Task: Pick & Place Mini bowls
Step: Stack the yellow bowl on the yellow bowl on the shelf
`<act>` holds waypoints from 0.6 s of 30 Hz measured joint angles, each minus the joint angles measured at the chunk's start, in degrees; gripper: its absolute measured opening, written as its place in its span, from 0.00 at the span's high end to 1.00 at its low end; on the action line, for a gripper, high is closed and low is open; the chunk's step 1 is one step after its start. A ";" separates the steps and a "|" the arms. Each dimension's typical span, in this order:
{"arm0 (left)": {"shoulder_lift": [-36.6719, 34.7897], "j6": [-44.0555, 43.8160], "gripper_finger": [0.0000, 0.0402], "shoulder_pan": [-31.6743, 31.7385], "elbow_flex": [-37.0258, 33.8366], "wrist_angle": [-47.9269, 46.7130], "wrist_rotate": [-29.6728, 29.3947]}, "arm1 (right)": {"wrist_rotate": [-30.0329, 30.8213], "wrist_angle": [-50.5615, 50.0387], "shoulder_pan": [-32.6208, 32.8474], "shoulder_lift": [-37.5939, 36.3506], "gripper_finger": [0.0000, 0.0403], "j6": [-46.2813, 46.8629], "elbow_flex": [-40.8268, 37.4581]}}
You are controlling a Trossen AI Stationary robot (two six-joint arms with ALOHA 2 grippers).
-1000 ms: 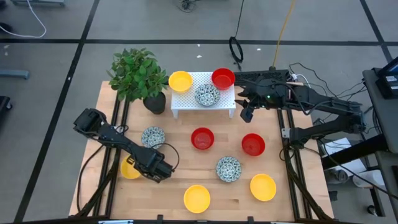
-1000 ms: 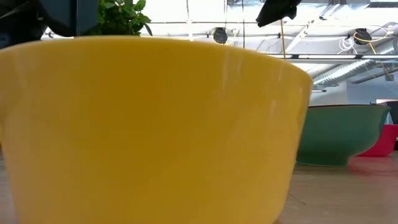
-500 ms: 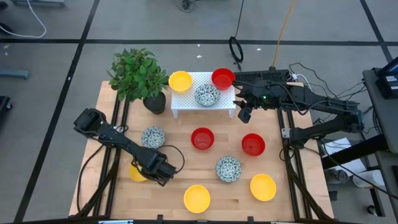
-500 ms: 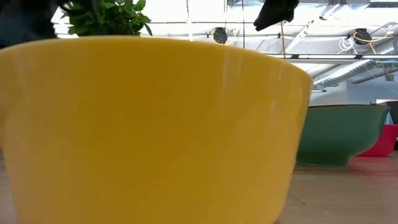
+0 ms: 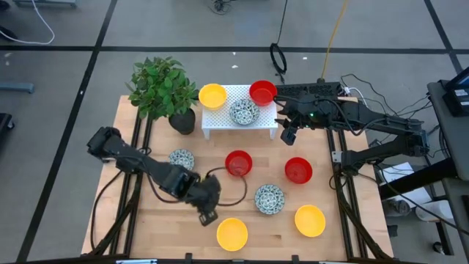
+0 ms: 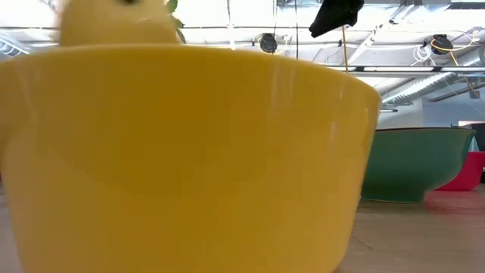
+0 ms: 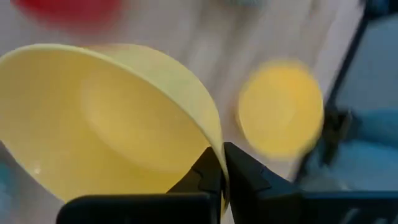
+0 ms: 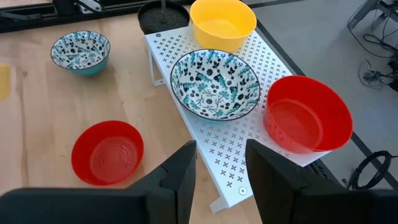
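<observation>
My left gripper [image 7: 222, 155] is shut on a yellow mini bowl [image 7: 106, 118]. In the high view my left gripper [image 5: 206, 215] hangs over the table's near middle, and the arm hides that bowl. The low view shows the bowl as a blurred yellow shape [image 6: 114, 21] up in the air. Another yellow bowl [image 5: 232, 233] stands on the table just beyond it. My right gripper [image 5: 289, 134] hovers open beside the white rack [image 5: 239, 123], with nothing between its fingers [image 8: 186, 168]. My left gripper pinches the yellow bowl's rim [image 7: 214, 134], one finger inside the bowl and one outside. The bowl is lifted clear of the table and tilted, its hollow turned toward the wrist camera.
The rack holds a yellow bowl [image 5: 212, 95], a speckled bowl [image 5: 243, 111] and a red bowl [image 5: 262, 92]. On the table stand two speckled bowls [image 5: 181, 159] [image 5: 269, 199], two red bowls [image 5: 238, 163] [image 5: 298, 170] and two yellow bowls [image 5: 309, 220]. A potted plant [image 5: 161, 88] stands far left.
My left gripper has shut on the yellow bowl at the table's near left. It has lifted the bowl clear and swung it toward the right, up to the yellow bowl at the near edge. My right arm has kept still.
</observation>
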 joint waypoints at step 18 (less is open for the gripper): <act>0.01 34.14 0.99 24.68 10.19 1.76 -10.56 | 1.79 0.00 -0.02 0.00 0.69 -0.73 0.00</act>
